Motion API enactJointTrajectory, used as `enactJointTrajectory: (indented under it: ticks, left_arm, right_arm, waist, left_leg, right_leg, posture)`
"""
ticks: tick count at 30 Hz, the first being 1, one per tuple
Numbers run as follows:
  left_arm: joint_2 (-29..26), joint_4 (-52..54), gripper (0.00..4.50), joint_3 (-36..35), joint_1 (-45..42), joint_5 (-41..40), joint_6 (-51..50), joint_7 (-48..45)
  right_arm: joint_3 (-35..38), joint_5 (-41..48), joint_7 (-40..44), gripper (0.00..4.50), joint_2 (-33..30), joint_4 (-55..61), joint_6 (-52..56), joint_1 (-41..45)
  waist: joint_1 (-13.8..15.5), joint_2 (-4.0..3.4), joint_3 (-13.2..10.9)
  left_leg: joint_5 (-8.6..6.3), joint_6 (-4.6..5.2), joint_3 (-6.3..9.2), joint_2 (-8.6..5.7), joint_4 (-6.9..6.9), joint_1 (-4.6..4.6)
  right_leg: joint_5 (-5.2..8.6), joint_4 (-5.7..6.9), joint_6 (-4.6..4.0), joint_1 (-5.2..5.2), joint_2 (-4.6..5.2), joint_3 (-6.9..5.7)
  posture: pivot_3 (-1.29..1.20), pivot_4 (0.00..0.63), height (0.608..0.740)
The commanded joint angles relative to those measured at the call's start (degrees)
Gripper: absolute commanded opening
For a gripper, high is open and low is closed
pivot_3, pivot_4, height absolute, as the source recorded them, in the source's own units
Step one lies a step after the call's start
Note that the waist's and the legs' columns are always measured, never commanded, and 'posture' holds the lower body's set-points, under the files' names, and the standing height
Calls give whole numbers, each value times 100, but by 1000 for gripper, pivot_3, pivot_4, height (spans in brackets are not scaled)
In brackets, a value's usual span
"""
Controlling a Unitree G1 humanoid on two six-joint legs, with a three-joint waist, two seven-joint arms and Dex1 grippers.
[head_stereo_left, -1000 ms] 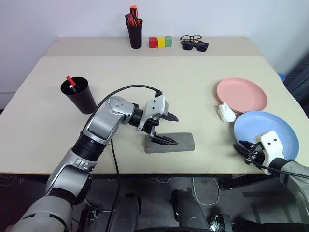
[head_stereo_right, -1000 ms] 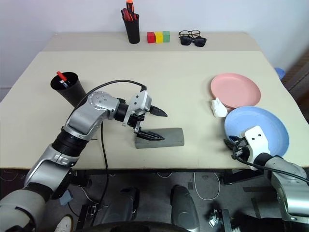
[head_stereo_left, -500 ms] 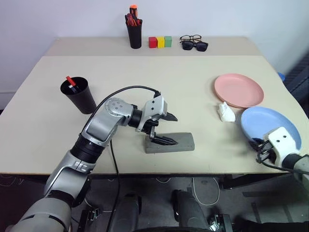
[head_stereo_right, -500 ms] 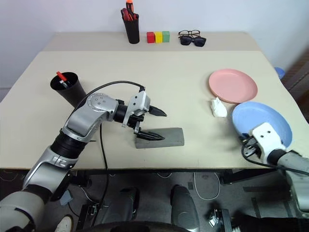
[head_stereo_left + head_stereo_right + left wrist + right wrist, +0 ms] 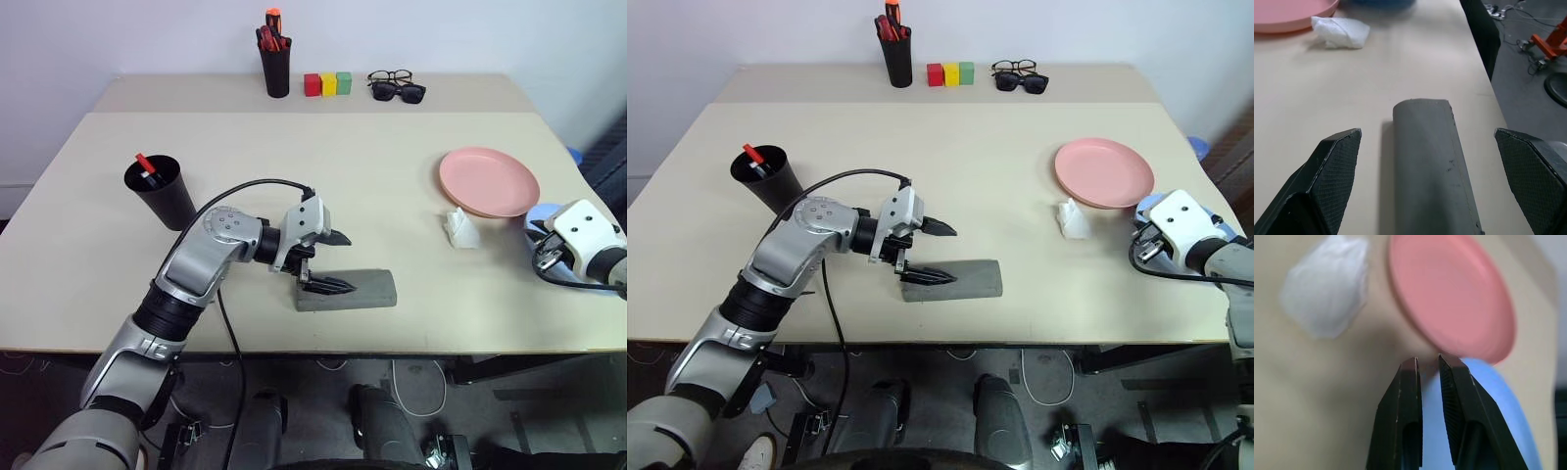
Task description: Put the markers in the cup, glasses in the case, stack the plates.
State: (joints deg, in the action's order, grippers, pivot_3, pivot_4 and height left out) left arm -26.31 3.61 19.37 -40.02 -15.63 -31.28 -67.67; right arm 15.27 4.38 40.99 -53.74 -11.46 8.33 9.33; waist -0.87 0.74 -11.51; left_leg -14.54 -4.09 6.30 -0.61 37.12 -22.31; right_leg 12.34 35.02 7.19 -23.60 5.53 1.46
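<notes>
Left gripper (image 5: 326, 260): spread wide over the near end of the closed grey case (image 5: 355, 290), which lies on the bench (image 5: 294, 166).
Right gripper (image 5: 1427, 363): nearly shut and empty, just above the light blue plate's (image 5: 1484, 411) rim, beside the salmon pink plate (image 5: 488, 182).
Black cup (image 5: 160, 192): upright, red-capped marker (image 5: 145, 164) inside.
Crumpled white tissue (image 5: 460, 227): just beside the pink plate.

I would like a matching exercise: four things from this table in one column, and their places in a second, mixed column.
Things:
1. grey felt-like oblong case
2. salmon pink round plate
3. light blue round plate
4. tapered matte black cup

Places:
A. under the nearly shut right gripper
B. between the open left gripper's fingers
C. holding a red-capped marker
D. beside a crumpled white tissue

Pairs: 1-B, 2-D, 3-A, 4-C
</notes>
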Motion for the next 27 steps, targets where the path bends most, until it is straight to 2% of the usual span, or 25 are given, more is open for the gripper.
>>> enactJointTrajectory:
  ticks: [1,4,9,20,23,27]
  left_arm:
    - [-60,285,4500,-139,60,-146,-86,43]
    - [-77,306,4500,-126,65,-160,-115,57]
    - [-70,286,4500,-85,32,-187,-124,50]
    - [-64,213,4500,-41,-42,-186,-130,-2]
    - [-100,257,4500,-46,-27,-208,-207,-11]
    - [-188,359,4500,-90,10,-236,-336,-9]
  right_arm:
    - [137,361,265,835,58,219,357,-137]
    - [210,457,262,1922,97,350,536,-239]
    - [399,450,-66,4474,195,515,669,-445]
    - [401,477,-318,4474,353,182,851,-572]
    - [241,343,-359,3611,345,-238,863,-468]
    - [171,327,-373,1524,385,-382,924,-373]
  waist:
    - [-3,0,0]
    - [-15,-4,-1]
    - [-16,-5,0]
    - [-19,-5,0]
    - [-16,-5,0]
    - [-14,-5,0]
  left_leg:
    - [0,0,0,0,0,2]
    - [0,0,0,0,1,5]
    - [0,0,0,0,1,5]
    - [0,0,-1,0,2,6]
    - [0,0,-2,0,4,5]
    - [0,0,-1,0,4,6]
  right_leg:
    - [0,1,-1,2,0,0]
    - [0,4,-1,3,0,0]
    - [0,5,-1,3,-1,1]
    - [1,5,0,3,0,1]
    - [0,5,-2,4,0,1]
    - [0,5,-1,4,0,1]
  posture:
    - [0,150,740]
    - [0,150,740]
    - [0,150,740]
    - [0,150,740]
    - [0,150,740]
    - [0,150,740]
